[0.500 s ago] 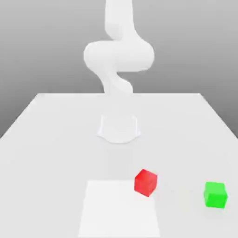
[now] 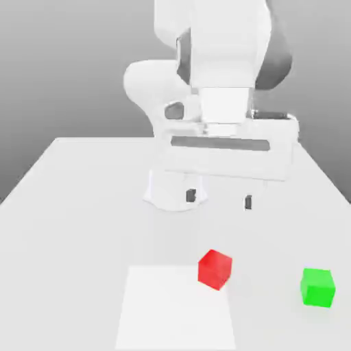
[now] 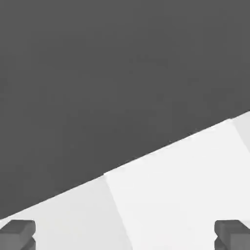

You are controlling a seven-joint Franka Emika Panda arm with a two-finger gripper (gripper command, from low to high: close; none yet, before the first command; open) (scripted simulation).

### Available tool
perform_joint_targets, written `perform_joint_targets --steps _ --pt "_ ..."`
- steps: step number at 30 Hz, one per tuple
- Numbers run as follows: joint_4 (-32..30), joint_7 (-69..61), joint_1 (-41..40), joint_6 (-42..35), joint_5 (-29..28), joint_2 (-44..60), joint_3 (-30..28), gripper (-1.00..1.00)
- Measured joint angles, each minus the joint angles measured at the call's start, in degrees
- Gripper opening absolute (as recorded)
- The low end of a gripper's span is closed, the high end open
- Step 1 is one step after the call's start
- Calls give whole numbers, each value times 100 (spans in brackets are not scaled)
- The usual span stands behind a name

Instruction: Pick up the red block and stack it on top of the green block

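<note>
Lowered into the exterior view since the earlier frame, the gripper (image 2: 219,199) hangs spread and empty above the red block (image 2: 214,269), with the green block (image 2: 317,287) well apart to the right. Descending without matching the red block's angle could clip its corner and shove it. The hand view shows the worktop's edge (image 3: 53,196), which the exterior view shows too.

Exterior view, 12 = far side: red block (image 2: 214,269) at patch (image 2: 175,312)'s 1 o'clock corner, green block (image 2: 317,288) at red's 3, well apart. Base (image 2: 175,192) at red's 11, patch's 12. All on table (image 2: 75,240).
</note>
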Motion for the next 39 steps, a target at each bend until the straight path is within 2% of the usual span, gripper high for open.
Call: perform_joint_targets --steps 2,5,9,10,17,20,23,25,34,36,39 --pt "-343 564 -8 413 -32 585 148 0" --pt "-429 1247 -57 1037 -606 1399 100 0" --pt "-322 1977 556 1734 -1571 2258 -740 0" --pt "-301 2063 716 1859 -1688 2407 -928 -100" --pt "-300 2075 735 1878 -1701 2416 -947 -100" --pt "-380 1645 476 1468 -1104 1915 -532 -100" --pt "-473 1179 560 966 -455 1307 -419 -100" --pt "-448 980 720 646 -256 1016 -416 -100" --pt "1269 30 2048 -469 -643 1660 190 -100" --pt "1515 -3 2152 -447 -832 1930 220 -100" --pt "1618 256 2276 -9 -1257 2498 50 -100"
